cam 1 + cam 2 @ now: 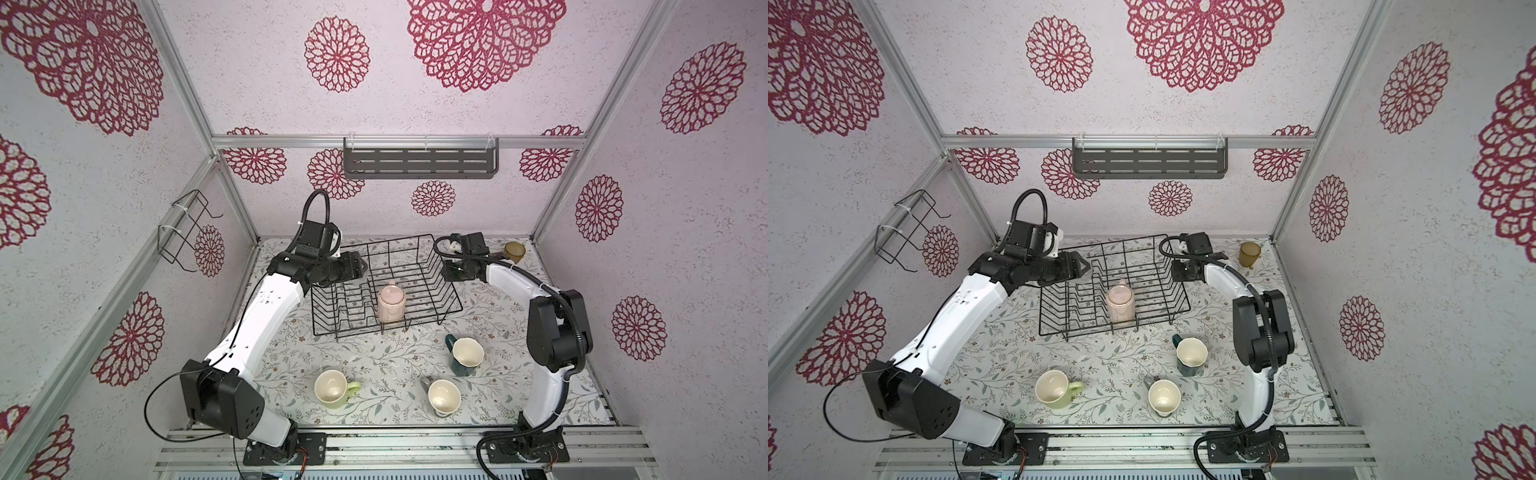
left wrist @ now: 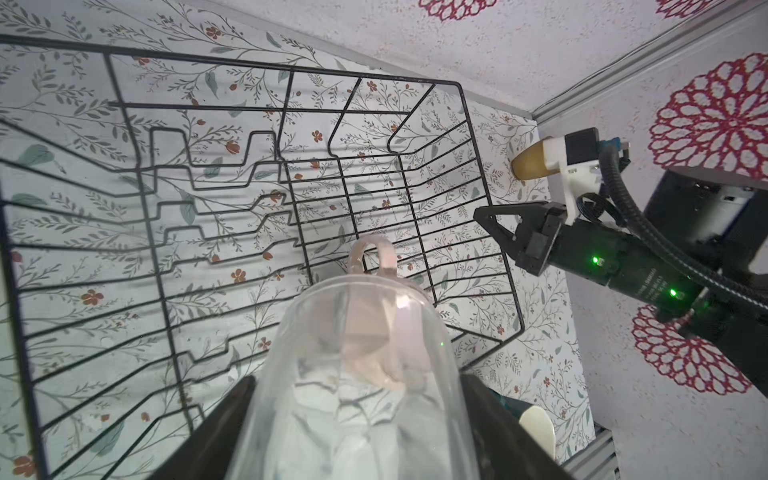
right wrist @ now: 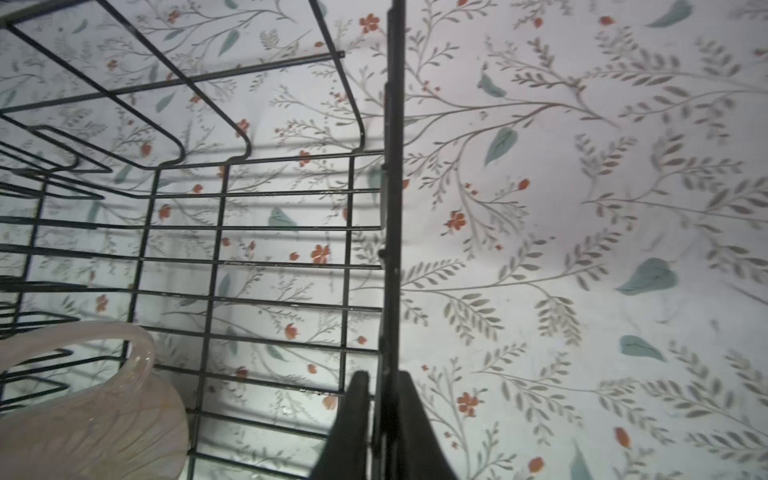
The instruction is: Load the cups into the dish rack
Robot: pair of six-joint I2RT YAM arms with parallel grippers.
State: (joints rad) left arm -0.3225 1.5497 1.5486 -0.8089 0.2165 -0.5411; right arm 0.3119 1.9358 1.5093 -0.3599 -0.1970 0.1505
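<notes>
1. Since the floral tabletop (image 1: 374, 365) carries everything, the black wire dish rack (image 1: 415, 286) sits toward its back, where both arms can reach it.
2. The right pincer (image 3: 384, 419) is clenched on the rack's right rim wire, with a finger on each side of it. I judge this is to steady the light rack while the other arm loads.
3. The left pincer (image 1: 361, 268) grasps the clear glass (image 2: 353, 374) by its sides, over the rack's left part above the zigzag prongs, apparently ready to lower it in.
4. The pale pink handled cup (image 1: 390, 305) is already inside the rack near its front, base up as far as I can tell, probably so it drains.
5. The teal mug (image 1: 463, 357), yellow-green mug (image 1: 332, 388) and grey mug (image 1: 442, 399) stand upright on the tabletop in front of the rack, apart from one another and not yet loaded.
6. The amber tumbler (image 1: 514, 250) stands at the far right corner, behind the right arm.
</notes>
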